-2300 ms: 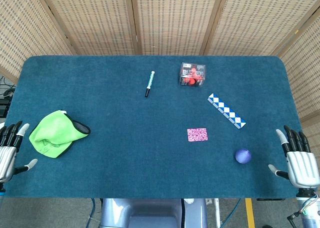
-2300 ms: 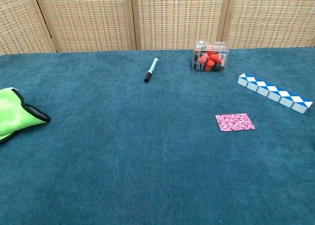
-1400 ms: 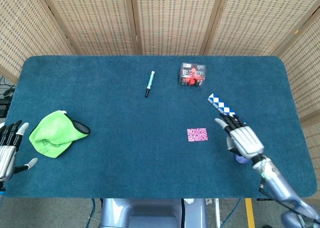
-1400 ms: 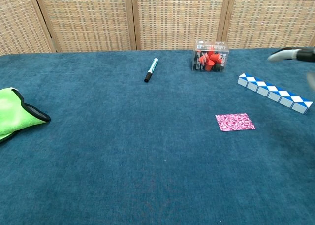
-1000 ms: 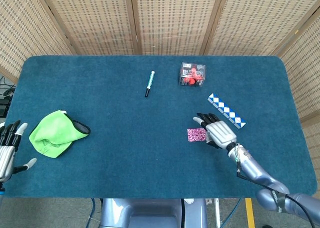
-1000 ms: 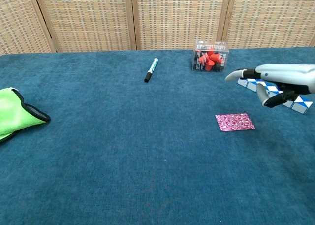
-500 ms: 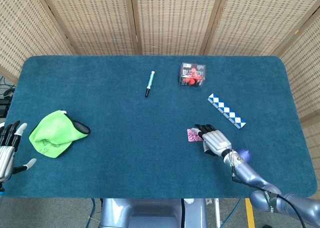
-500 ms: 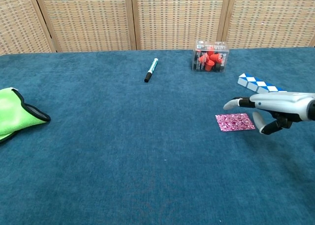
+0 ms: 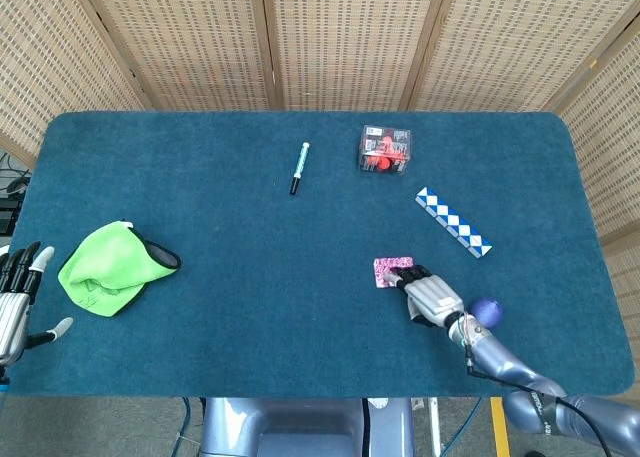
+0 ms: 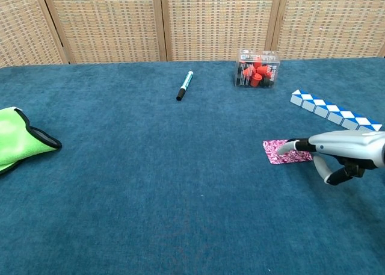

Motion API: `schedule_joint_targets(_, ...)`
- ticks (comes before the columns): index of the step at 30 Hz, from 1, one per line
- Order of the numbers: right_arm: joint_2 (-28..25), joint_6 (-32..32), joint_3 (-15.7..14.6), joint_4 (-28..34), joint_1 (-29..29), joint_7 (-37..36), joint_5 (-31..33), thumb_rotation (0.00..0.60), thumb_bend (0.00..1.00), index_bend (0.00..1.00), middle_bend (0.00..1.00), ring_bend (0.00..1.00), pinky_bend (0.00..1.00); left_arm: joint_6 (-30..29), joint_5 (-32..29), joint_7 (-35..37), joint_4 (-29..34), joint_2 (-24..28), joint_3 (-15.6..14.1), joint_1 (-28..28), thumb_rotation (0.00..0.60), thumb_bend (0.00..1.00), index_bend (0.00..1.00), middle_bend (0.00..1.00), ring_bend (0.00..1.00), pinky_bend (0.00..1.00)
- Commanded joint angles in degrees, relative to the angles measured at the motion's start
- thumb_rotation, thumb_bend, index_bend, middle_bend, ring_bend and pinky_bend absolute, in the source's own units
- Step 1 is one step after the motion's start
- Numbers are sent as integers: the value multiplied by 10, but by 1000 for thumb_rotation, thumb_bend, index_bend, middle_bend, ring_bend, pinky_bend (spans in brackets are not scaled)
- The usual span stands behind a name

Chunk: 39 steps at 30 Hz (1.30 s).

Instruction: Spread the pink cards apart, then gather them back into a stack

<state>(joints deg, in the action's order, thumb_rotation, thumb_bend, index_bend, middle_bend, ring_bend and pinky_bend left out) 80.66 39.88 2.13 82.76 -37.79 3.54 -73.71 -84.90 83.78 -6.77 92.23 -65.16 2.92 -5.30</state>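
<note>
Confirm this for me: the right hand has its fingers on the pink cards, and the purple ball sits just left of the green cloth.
One detail is wrong. In the head view the purple ball lies on the right side of the table, close beside the right hand, far from the green cloth at the left edge. The rest holds: the right hand's fingers rest on the pink cards.

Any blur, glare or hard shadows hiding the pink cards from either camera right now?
Head view: sharp and evenly lit, no glare; the right hand covers part of the pink cards. Chest view: sharp too, with a soft shadow under the hand on the cloth; the fingers overlap the cards' right edge.
</note>
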Motion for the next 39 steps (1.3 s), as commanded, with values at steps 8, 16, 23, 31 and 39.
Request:
schedule_joint_targets(8, -32, 16, -44, 63, 13, -16, -66, 600, 1000, 95, 122, 56, 108, 1, -1, -1, 0, 0, 0, 0, 600, 0, 0, 0, 0, 0)
schedule_joint_targets(16, -57, 21, -76, 104, 16, -21, -112, 600, 1000, 100, 127, 70, 116, 0, 0, -1, 1, 0, 0, 0, 600, 0, 0, 0, 0, 0)
schedule_joint_targets(23, -70, 78, -72, 119, 26, -34, -154, 600, 1000, 101, 127, 70, 116, 0, -1, -2, 1, 0, 0, 0, 600, 0, 0, 0, 0, 0)
schedule_joint_targets(31, -49, 100, -29, 68, 20, -34, -126, 600, 1000, 101, 124, 70, 116, 2, -2, -3, 3, 0, 0, 0, 600, 0, 0, 0, 0, 0)
schedule_joint_targets(39, -21, 44, -15, 28, 3, -8, -52, 600, 1000, 101, 121, 70, 117, 6, -6, -4, 6, 3, 0, -1, 600, 0, 0, 0, 0, 0)
